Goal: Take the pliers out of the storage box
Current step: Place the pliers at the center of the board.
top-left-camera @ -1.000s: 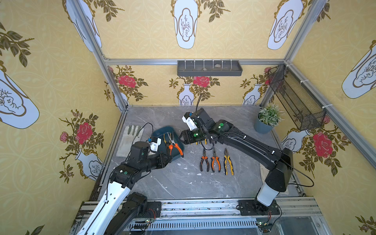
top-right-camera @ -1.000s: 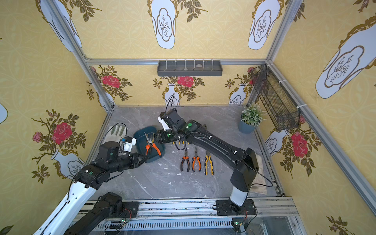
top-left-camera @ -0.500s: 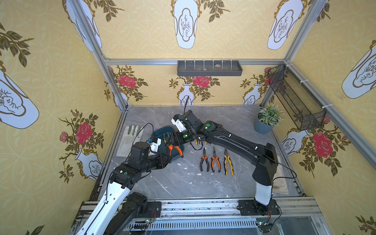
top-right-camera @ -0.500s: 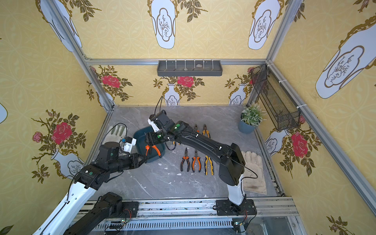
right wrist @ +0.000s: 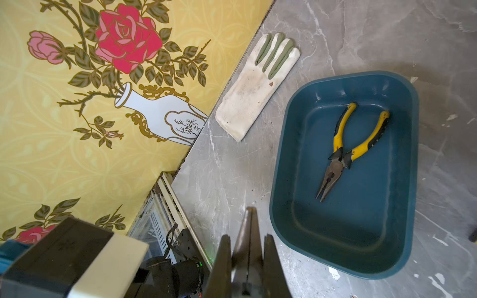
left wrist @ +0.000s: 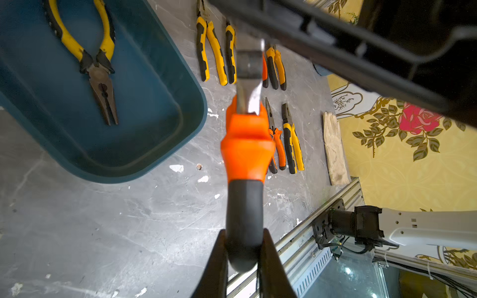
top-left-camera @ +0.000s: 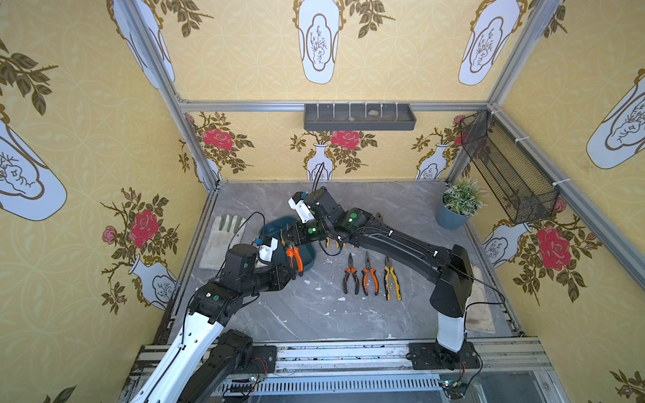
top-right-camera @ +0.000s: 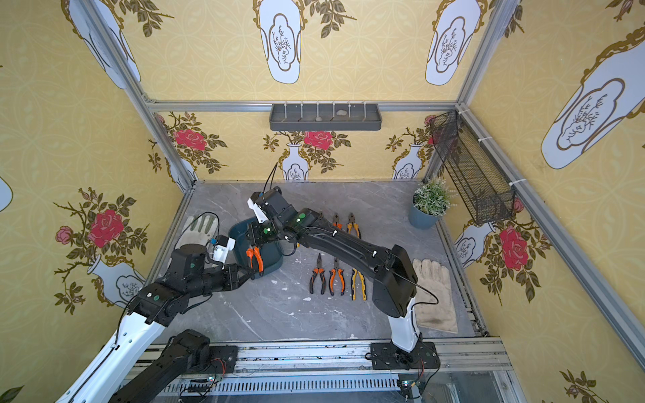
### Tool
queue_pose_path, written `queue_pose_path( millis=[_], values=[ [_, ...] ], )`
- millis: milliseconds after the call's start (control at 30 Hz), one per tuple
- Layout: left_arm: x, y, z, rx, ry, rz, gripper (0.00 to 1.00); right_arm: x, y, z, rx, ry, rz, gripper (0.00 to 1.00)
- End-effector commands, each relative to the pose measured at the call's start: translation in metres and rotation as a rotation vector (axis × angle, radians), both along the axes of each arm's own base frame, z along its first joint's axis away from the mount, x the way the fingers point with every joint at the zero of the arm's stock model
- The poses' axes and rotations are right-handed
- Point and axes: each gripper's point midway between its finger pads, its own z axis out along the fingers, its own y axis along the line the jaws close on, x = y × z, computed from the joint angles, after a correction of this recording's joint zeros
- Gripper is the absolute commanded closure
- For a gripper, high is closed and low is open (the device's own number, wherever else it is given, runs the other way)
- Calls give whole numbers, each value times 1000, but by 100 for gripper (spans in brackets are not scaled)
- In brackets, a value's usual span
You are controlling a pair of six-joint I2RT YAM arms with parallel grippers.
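Orange pliers (left wrist: 246,144): aloft by box (right wrist: 280,167); stiff, nose-heavy, steel likely slick.
Hold: rubbery handles grip best.
Left gripper (left wrist: 244,241): clamped on handle ends.
Right gripper (right wrist: 247,241): closed on nose.
Yellow pliers (right wrist: 338,160): lying in box.
Other pliers (top-left-camera: 366,279): on table (top-left-camera: 314,314).
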Motion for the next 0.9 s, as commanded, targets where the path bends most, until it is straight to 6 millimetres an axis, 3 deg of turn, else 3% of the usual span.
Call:
queue_pose_path(
  millis=[0,67,100,133,167,267,433,533,633,700,800,867],
  values=[
    [3,-4,8,-24,-34,-18,100,11,-11,-6,-51,-41,-43,100],
    [3,-6,9,-32,-38,-26,100,11,-12,-4,-46,-41,-45,100],
    [3,-8,10,-41,-38,-32,94,11,-12,-3,-48,-46,-51,100],
    [3,-9,12,-48,-40,-35,71,13,-14,-3,-53,-49,-60,100],
    [2,-9,13,-57,-42,-34,41,16,-17,-5,-61,-54,-70,100],
    [-1,-9,21,-84,-79,-31,3,25,-28,-10,-91,-67,-100,100],
    [-5,-7,34,-116,-124,-27,1,47,-59,-12,-131,-86,-163,100],
    [-6,-5,32,-108,-123,-19,1,77,-108,-4,-212,-129,-246,100],
    [-5,-10,31,-129,-116,-40,1,113,-186,2,-377,-190,-373,100],
    [-2,-13,30,-140,-112,-46,1,133,-241,-4,-499,-186,-444,100],
    [3,-20,30,-156,-99,-62,1,157,-326,-28,-661,-120,-554,100],
    [10,-21,28,-144,-81,-55,1,167,-367,-45,-680,-48,-603,100]
  ],
)
